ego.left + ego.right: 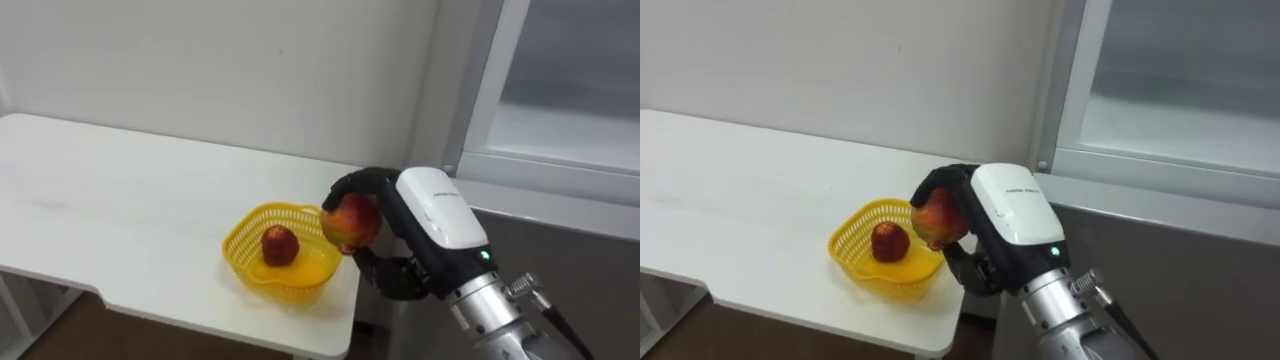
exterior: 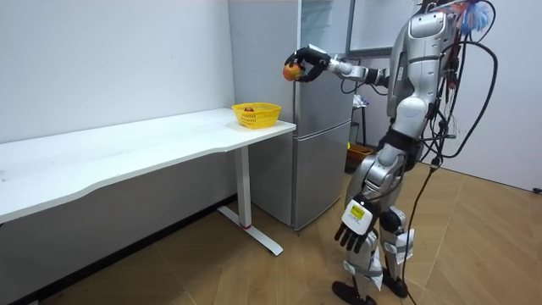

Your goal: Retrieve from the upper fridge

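I had the robot's right hand point(image 1: 440, 212) with its dark fingers point(image 1: 350, 185) curled round a round red-and-yellow fruit point(image 1: 350, 222), gripping it from the top and from below. The fruit hung in the air off the end of the long white table point(image 1: 120, 200), higher than the yellow plastic lattice basket point(image 1: 240, 238) and slightly to its fridge side. A second, darker red fruit point(image 1: 280, 245) lay inside the basket, which sat near the table's end corner. There was a small line of grey print on the white shell at the back of the right hand, too small for me to read. Part of the held fruit was hidden by the fingers, and the hand and fruit covered part of the basket's far-right rim. In the room view the robot stood upright on the wooden floor before the tall grey fridge point(image 2: 322, 127), right arm stretched towards the table. The fridge's top was cut off by the picture's edge, and I could not tell how its upper door stood. The left hand point(image 2: 356, 227) hung by the thigh, fingers loose and pointing down, holding nothing, and the print on its yellow label was unreadable.
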{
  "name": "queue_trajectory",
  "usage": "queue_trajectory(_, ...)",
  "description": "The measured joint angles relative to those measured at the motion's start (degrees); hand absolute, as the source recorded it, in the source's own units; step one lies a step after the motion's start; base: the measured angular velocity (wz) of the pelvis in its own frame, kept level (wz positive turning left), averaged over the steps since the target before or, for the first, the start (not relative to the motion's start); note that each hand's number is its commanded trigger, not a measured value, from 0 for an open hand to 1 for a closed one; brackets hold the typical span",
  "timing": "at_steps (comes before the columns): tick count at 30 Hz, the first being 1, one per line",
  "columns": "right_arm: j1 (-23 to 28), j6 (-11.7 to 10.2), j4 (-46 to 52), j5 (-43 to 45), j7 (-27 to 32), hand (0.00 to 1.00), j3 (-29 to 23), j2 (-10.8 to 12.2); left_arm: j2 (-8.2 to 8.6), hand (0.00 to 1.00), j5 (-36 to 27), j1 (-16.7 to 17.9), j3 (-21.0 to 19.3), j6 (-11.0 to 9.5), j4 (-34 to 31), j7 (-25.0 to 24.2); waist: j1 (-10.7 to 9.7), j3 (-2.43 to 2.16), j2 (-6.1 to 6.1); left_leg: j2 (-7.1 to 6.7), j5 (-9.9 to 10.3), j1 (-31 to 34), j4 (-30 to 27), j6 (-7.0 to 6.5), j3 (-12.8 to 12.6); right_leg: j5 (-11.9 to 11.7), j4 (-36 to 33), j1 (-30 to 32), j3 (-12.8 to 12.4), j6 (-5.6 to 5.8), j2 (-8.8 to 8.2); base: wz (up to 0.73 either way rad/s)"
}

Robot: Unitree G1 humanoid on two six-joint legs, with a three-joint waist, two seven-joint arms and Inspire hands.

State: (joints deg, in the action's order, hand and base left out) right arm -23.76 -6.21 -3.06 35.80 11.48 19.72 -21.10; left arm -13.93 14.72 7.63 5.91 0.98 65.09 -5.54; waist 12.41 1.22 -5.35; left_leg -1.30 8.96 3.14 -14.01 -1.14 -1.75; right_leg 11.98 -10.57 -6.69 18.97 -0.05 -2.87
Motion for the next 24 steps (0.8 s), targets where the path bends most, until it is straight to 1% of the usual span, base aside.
queue_trajectory(3,-1.4,0.3,-3.9,0.1,0.0,1.0,1.1,0.0,-0.01,0.0,-0.1,0.0,0.0,0.0,0.0,0.4,0.6,-0.23,-0.49,-0.17,0.0,0.1,0.2,0.01,0.5,0.0,0.0,-0.1,0.2,0.03,-0.02,0.1)
queue_trajectory(5,-2.2,0.5,-6.2,-0.1,0.0,1.0,2.5,0.0,0.0,0.0,0.0,0.1,0.0,0.2,0.0,0.5,0.9,-0.22,-0.93,-0.24,0.0,0.1,0.2,0.01,0.7,0.0,0.0,0.0,0.3,0.07,-0.07,0.04)
queue_trajectory(6,-2.5,0.9,-7.5,-0.1,0.0,1.0,3.4,0.0,-0.03,0.0,0.0,-0.1,0.0,0.4,0.0,0.5,1.4,-0.19,-1.3,-0.24,0.0,0.1,0.2,0.01,0.7,0.1,0.0,0.2,0.3,0.09,-0.08,0.0)
queue_trajectory(7,-2.6,1.0,-8.4,-0.2,-0.2,1.0,4.1,0.0,-0.04,0.0,0.0,-0.4,0.0,0.4,0.0,0.5,2.0,-0.19,-1.68,-0.24,0.0,0.3,0.2,0.01,0.8,0.1,0.0,0.3,0.7,0.1,-0.1,0.0)
queue_trajectory(8,-2.6,1.0,-8.8,-0.2,-0.4,1.0,4.3,0.0,-0.04,0.0,0.0,-0.5,0.0,0.4,0.0,0.4,2.2,-0.22,-1.88,-0.26,0.0,0.4,0.3,0.01,0.9,0.1,0.0,0.3,1.2,0.1,-0.14,0.09)
queue_trajectory(9,-2.8,1.0,-9.6,-0.2,-0.5,1.0,4.8,0.2,-0.05,0.0,0.0,-0.8,0.0,0.3,0.0,0.4,2.3,-0.22,-2.17,-0.35,0.0,0.6,0.3,0.01,1.2,0.1,0.0,0.3,2.3,0.1,-0.22,0.12)
queue_trajectory(11,-3.5,1.2,-10.3,-0.1,-0.7,1.0,5.7,0.3,-0.06,0.0,0.0,-0.9,-0.1,0.4,0.0,0.3,2.5,-0.22,-2.43,-0.43,0.0,0.6,0.3,0.0,1.5,0.1,0.0,0.3,2.4,0.1,-0.27,0.09)
queue_trajectory(13,-3.7,1.3,-10.3,-0.1,-0.9,1.0,5.8,0.3,-0.36,0.0,0.0,-1.2,-0.1,0.4,0.1,0.2,3.2,-0.08,-2.79,-0.48,0.0,0.7,0.3,0.0,1.9,0.1,0.0,0.2,3.2,0.1,-0.28,0.08)
queue_trajectory(15,-3.9,1.3,-10.9,-0.1,-0.9,1.0,5.9,0.3,-0.45,0.0,0.0,-1.4,-0.1,0.4,0.1,0.2,3.8,-0.05,-2.95,-0.48,0.0,0.6,0.3,0.0,2.1,0.1,0.0,0.0,3.4,0.1,-0.26,0.09)
queue_trajectory(17,-4.8,1.2,-12.8,0.0,-0.9,1.0,6.1,0.4,-0.47,0.0,0.0,-1.5,-0.1,0.4,0.1,-0.1,3.9,0.02,-3.08,-0.48,0.0,0.5,0.3,0.0,2.4,0.1,0.0,-0.2,3.9,0.12,-0.32,0.1)
queue_trajectory(19,-5.8,1.4,-15.2,0.2,-0.9,1.0,6.1,0.4,-0.5,0.0,0.0,-1.5,-0.1,0.4,0.1,-0.3,4.4,0.23,-3.36,-0.5,0.0,0.6,0.2,0.0,2.6,0.1,0.0,-0.3,4.2,0.2,-0.39,0.05)
queue_trajectory(24,-6.2,1.4,-17.7,0.5,-0.9,1.0,6.1,0.4,-0.5,0.0,0.0,-1.5,-0.1,0.4,0.0,-1.7,5.2,0.31,-3.59,-0.54,0.0,0.7,0.2,-0.01,3.1,0.1,0.0,-0.3,4.7,0.21,-0.56,0.04)
